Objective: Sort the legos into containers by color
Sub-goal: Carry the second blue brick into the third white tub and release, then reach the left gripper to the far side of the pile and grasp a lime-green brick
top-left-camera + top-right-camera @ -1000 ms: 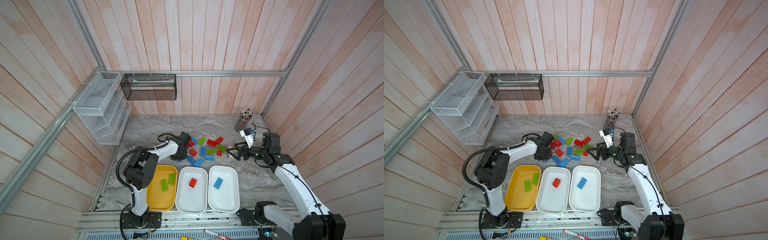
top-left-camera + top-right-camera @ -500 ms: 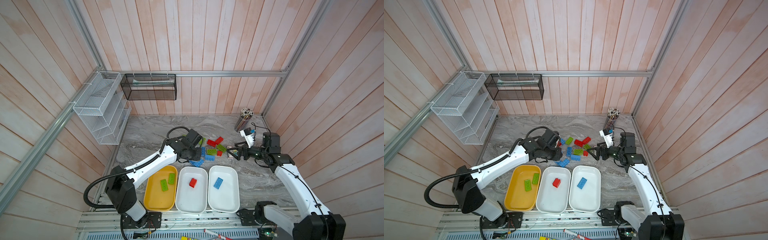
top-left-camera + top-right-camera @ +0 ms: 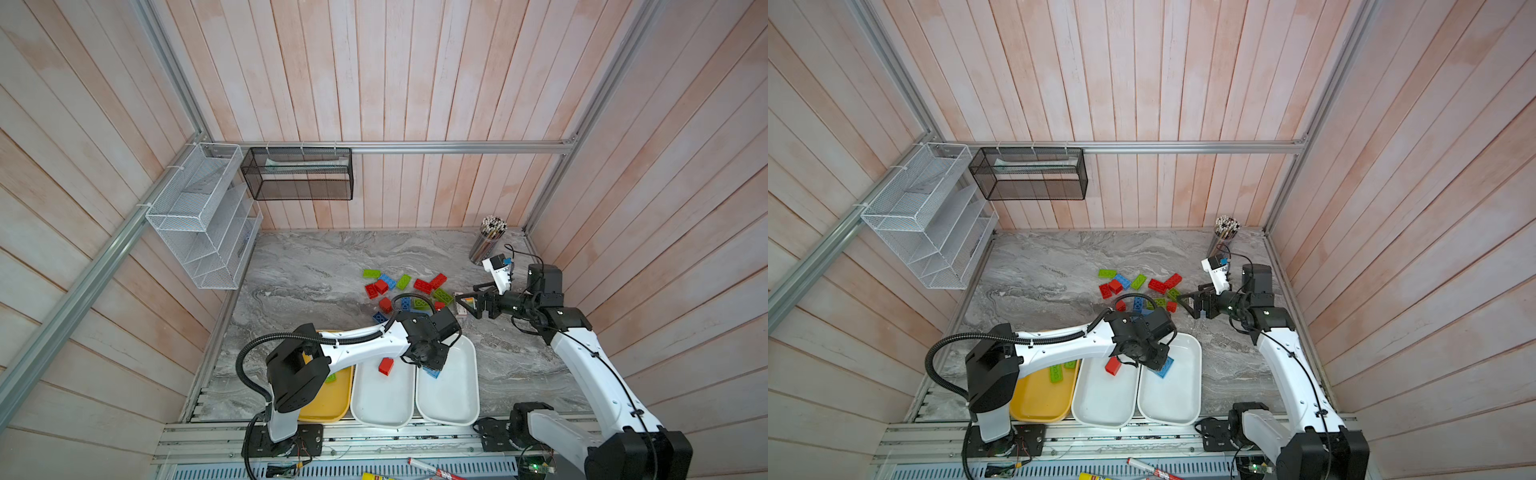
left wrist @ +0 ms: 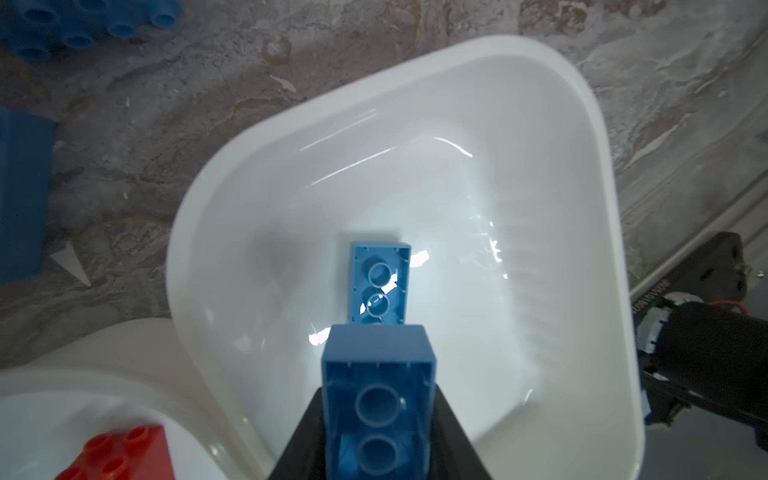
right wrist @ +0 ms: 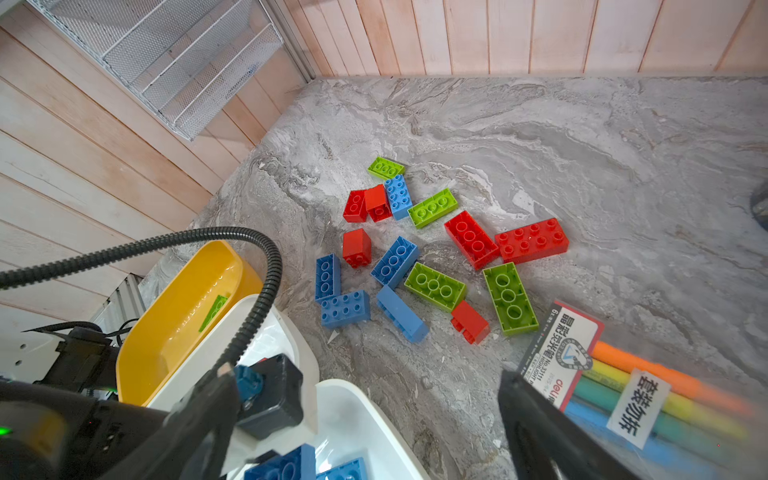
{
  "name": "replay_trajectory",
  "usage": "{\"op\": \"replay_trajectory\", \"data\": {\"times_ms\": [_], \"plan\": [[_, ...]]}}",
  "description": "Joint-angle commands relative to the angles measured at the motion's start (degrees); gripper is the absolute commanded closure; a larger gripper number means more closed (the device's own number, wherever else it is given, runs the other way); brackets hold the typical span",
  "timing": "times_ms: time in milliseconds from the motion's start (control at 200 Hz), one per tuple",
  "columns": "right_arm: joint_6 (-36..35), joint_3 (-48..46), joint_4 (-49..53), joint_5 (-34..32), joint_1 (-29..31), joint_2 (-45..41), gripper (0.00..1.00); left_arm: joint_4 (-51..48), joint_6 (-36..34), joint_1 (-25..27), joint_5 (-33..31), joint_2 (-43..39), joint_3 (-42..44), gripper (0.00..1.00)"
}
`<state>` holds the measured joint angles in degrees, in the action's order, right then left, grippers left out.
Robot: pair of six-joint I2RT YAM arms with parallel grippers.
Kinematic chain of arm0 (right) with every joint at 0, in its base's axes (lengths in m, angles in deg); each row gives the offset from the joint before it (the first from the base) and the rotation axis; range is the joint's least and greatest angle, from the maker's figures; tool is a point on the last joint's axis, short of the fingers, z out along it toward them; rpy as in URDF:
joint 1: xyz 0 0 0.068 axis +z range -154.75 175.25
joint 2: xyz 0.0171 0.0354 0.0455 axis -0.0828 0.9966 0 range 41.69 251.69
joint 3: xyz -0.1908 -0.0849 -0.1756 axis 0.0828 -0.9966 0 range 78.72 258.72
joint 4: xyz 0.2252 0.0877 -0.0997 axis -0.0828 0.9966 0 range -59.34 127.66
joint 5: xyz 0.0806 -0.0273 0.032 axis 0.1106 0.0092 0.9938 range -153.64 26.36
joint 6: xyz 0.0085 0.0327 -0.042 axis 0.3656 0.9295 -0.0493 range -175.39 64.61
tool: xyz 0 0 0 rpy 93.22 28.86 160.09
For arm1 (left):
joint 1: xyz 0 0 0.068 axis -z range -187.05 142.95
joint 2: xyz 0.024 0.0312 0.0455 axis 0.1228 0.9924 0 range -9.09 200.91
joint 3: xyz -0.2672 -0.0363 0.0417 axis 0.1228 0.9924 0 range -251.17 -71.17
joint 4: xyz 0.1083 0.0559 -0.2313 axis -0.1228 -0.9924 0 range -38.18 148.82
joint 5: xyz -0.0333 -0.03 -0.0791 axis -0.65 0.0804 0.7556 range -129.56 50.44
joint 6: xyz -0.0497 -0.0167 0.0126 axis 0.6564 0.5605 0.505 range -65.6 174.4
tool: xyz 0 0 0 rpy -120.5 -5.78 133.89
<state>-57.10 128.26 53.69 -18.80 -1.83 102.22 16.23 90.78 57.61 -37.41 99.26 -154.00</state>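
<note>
A blue brick point(image 4: 376, 374) was held clamped in the left gripper point(image 4: 378, 419) over the right white tray point(image 4: 561, 166), a loose blue brick point(image 4: 379, 282) already laid inside; most bricks point(image 5: 434, 286) were left unsorted beyond, near the wide-open, empty right gripper point(image 3: 468, 305).

Pale pink wooden planks point(image 3: 415, 83) line the walls on three sides, framed by grey metal rails point(image 3: 457, 146). The surface below is grey marbled stone point(image 3: 316, 266), evenly lit. A white wire rack point(image 3: 199, 216) and a black mesh basket point(image 3: 297, 174) hang in the far left corner, and a cup of pencils point(image 3: 486, 241) stands far right.
</note>
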Motion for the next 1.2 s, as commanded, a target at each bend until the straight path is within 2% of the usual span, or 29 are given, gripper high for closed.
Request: {"op": "replay_trajectory", "data": {"times_ms": [0, 105, 185, 220, 410, 540, 620, 695, 830, 995, 1115, 1195], "plan": [[-0.97, 1.17, 1.61, -0.62, -0.37, -1.09, 0.02, 1.24, 3.23, 0.13, -5.7, 0.68, -0.56, 0.66], [-1.31, 1.29, 2.06, -0.64, -0.57, -1.29, 0.02, 0.48, 3.86, 0.29, -7.16, 1.29, -0.88, 0.6], [-1.44, 1.57, 2.42, -0.47, -0.63, -1.29, 0.02, 0.11, 3.71, 0.32, -7.13, 0.56, -1.68, 0.47], [-1.45, 1.69, 2.46, -0.37, -0.59, -1.27, 0.02, -0.18, 3.3, 0.29, -6.77, 0.1, -2.15, 0.44], [-1.45, 2.14, 2.51, -0.1, -0.66, -1.27, 0.02, -4.39, 1.06, 0.05, -4.83, -3.42, -6.4, 0.4], [-1.06, 2.06, 1.85, 0.55, -0.65, -1.02, 0.02, -6.36, -3.38, -2.69, -5.04, -6.64, -9.17, 0.37], [-0.64, 1.88, 1.06, 0.86, -0.61, -1.11, 0.02, -6.04, -8.91, -6.2, -5.78, -8.25, -8.55, 0.36], [-0.39, 1.79, 0.63, 1.18, -0.66, -0.95, 0.02, -5.18, -17.38, -9.42, -7.18, -8.93, -7.84, 0.35], [-0.1, 2.04, 0.32, 1.75, -0.62, -0.66, 0.02, -0.25, -29.72, -21.65, -6.45, -8.87, -6.28, 0.34], [0.41, 2.0, -0.35, 2.28, -0.57, -0.55, 0.02, 8.25, -46.58, -31.43, 1.03, -6.18, -5.08, 0.33], [0.5, 1.92, -0.61, 2.3, -0.64, -0.39, 0.02, 5.35, -55.64, -36.79, 6.99, 0.35, -10.8, 0.33], [0.57, 1.61, -0.7, 2.27, -0.6, -0.47, 0.02, 5.65, -61.83, -38.8, 8.31, 3.55, -12.35, 0.34]]}}
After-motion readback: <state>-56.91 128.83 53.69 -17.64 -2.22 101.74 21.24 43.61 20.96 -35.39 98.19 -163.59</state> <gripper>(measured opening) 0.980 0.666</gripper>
